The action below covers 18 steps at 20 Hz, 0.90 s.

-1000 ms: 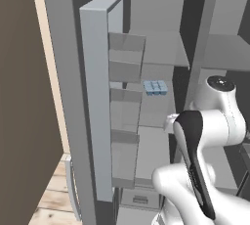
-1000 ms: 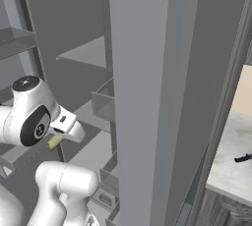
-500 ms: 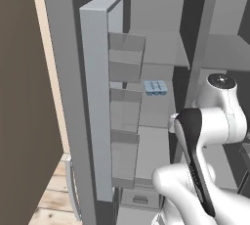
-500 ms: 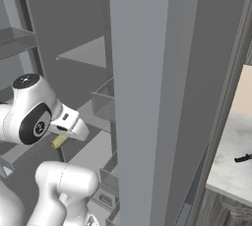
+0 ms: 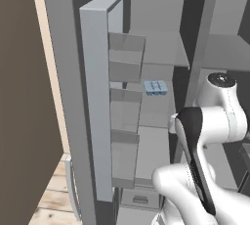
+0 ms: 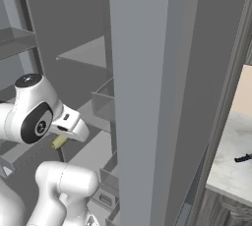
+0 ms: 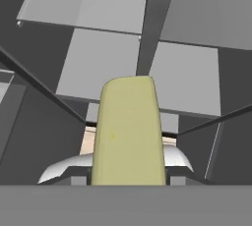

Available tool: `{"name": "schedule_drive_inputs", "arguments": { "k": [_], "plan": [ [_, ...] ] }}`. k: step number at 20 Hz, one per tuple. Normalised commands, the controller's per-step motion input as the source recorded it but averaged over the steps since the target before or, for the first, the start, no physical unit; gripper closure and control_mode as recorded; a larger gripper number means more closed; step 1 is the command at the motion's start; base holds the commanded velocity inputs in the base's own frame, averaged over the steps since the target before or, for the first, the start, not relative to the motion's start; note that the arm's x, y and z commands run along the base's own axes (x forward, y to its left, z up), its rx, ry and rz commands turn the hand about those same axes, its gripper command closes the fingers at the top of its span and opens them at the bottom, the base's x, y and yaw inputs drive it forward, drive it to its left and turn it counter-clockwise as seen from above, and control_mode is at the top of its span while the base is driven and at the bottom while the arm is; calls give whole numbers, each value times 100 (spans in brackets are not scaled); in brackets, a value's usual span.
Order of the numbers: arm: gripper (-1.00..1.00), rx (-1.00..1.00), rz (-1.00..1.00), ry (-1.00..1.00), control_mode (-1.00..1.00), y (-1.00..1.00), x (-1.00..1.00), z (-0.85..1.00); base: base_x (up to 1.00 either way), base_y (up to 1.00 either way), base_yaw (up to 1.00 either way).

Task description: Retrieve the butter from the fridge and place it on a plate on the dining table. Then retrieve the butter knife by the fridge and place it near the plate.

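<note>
Grey shelves and drawers made up the backdrop, with the fridge (image 5: 97,101) standing open, its door edge rising as a tall slab in both base views. Out on the right, past the door, a pale marbled counter (image 6: 231,161) showed, with the butter knife (image 6: 242,158) lying on it as a slim dark sliver, untouched.

And the butter (image 7: 129,131) was in hand! From the hand camera, the pale yellowish stick stood up lengthwise out of the gripper (image 6: 61,140), clamped between its 2 fingers, filling the middle of the picture against the shelves beyond. In the right base view, a small yellow nub peeked out under the white wrist, just in front of the fridge's interior.

As a judgement: that stick looked light, so weight was no worry, but butter is soft and greasy. Squeeze too hard and the fingers would dent it; too lightly and it could slide. The hold appeared to sit on the long flat sides near 1 end, which left plenty sticking out, so a fast swing could tip it. A grip nearer the middle would have been steadier. The plate step was not yet done.
</note>
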Motion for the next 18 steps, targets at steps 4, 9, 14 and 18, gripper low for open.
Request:
{"name": "schedule_drive_inputs", "arguments": {
  "k": [4, 9, 14, 18],
  "plan": [
    [100, 0, 0, 0, -100, 1, -23, -10, 0, 0, 0],
    [100, 0, 0, 0, 100, 3, -7, -3, -37, 23, -5],
    [100, 0, 0, 0, 100, 0, 0, 0, -49, 27, -19],
    [100, 0, 0, 0, 100, 0, 0, 0, -51, 16, -30]
  ]
}}
